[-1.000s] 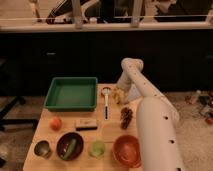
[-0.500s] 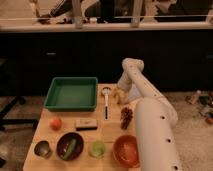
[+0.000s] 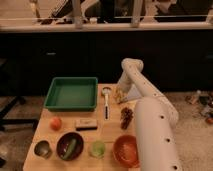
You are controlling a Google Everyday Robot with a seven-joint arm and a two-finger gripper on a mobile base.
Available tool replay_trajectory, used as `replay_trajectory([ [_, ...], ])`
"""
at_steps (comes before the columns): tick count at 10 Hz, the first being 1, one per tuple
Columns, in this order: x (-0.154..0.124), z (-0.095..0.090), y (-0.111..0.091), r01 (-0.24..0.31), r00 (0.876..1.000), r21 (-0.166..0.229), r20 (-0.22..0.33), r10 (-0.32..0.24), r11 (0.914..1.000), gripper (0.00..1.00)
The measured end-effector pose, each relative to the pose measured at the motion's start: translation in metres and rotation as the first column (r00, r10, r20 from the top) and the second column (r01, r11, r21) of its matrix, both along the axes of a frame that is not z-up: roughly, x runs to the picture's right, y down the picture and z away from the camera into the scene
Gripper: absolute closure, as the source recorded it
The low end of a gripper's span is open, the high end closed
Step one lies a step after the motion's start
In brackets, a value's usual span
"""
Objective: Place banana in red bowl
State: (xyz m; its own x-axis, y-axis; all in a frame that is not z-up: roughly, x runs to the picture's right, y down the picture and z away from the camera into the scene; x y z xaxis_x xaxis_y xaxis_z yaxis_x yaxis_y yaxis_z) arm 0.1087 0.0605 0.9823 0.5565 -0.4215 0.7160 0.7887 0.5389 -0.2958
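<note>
The pale-yellow banana (image 3: 119,94) lies at the far right part of the wooden table, just right of the metal spoon (image 3: 106,102). My gripper (image 3: 120,91) hangs at the end of the white arm, down at the banana. The arm's wrist covers part of the fruit. The orange-red bowl (image 3: 125,150) sits at the table's near edge, to the right of the small green cup (image 3: 97,148), partly beside my arm's thick white forearm.
A green tray (image 3: 71,93) stands at the back left. Dark grapes (image 3: 127,116) lie near the banana. A tomato (image 3: 55,123), a brown bar (image 3: 86,124), a metal cup (image 3: 42,148) and a maroon bowl (image 3: 63,140) holding a green vegetable (image 3: 70,147) fill the near left.
</note>
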Motion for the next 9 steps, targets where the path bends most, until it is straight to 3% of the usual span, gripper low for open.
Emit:
replay_trajectory([
  [2, 0.0, -0.001, -0.001, 0.0, 1.0, 0.001, 0.002, 0.0, 1.0, 1.0],
  [9, -0.009, -0.024, -0.012, 0.016, 0.998, 0.062, 0.055, -0.019, 0.9979, 1.0],
])
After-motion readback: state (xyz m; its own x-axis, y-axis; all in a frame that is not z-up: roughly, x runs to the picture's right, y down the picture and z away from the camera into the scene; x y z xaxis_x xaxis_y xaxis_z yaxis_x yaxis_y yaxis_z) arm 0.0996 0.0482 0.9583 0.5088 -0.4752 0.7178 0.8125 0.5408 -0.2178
